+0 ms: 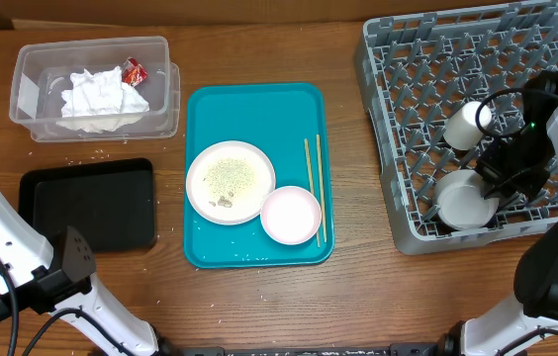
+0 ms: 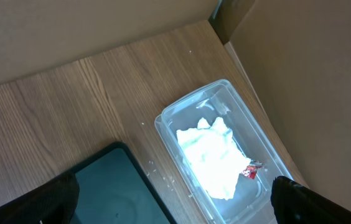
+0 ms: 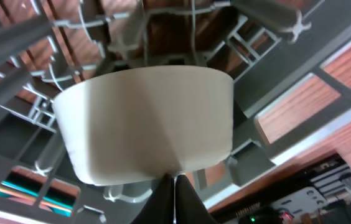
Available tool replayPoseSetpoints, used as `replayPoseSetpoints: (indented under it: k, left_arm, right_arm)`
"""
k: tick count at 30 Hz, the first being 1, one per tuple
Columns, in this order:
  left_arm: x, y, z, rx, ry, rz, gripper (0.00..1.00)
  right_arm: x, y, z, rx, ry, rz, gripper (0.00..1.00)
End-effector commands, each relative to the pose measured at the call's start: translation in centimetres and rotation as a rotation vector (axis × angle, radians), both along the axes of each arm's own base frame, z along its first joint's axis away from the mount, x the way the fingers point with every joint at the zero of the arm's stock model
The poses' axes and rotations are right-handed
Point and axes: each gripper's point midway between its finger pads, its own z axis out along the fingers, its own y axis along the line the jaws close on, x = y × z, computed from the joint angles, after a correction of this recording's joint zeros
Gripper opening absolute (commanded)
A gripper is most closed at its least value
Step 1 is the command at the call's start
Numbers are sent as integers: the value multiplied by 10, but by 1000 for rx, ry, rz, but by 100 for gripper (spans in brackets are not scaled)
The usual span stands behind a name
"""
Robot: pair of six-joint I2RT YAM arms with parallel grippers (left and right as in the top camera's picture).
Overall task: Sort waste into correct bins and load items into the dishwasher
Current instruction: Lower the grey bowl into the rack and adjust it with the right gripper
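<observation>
My right tool [image 3: 173,198] is pinching the rim of the white bowl [image 3: 147,124], its fingers pressing almost together on the thin wall at the bottom of the wrist view. That bowl is sitting among the pegs in the lower part of the grey dish rack [image 1: 408,89], at the right of the overhead frame. Just above it in the same rack a white cup [image 1: 464,126] is leaning tilted. At frame centre a teal tray [image 1: 205,109] is carrying a crumb-dusted plate [image 1: 230,181], a small bowl [image 1: 291,214] touching it, and chopsticks [image 1: 313,183] just beside. Far left, my left tool [image 2: 174,202] is hanging spread wide above the wooden surface [image 2: 57,106], over a clear bin [image 2: 256,140] holding crumpled tissue [image 2: 210,155] and a red wrapper [image 2: 250,169], near a black tray [image 2: 110,186].
</observation>
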Motion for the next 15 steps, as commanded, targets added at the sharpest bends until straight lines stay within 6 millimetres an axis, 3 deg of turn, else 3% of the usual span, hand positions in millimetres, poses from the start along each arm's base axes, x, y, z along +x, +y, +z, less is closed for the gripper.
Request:
replayPoseSetpoints:
  k: [1,15]
  left_arm:
    - [4,-1,-3,-7,0,0,100]
    - [4,-1,-3,-7,0,0,100]
  right_arm:
    - [2,-3,4,-25,-29,-16,6]
    - [44,-14,0,-70,-196,-46,5]
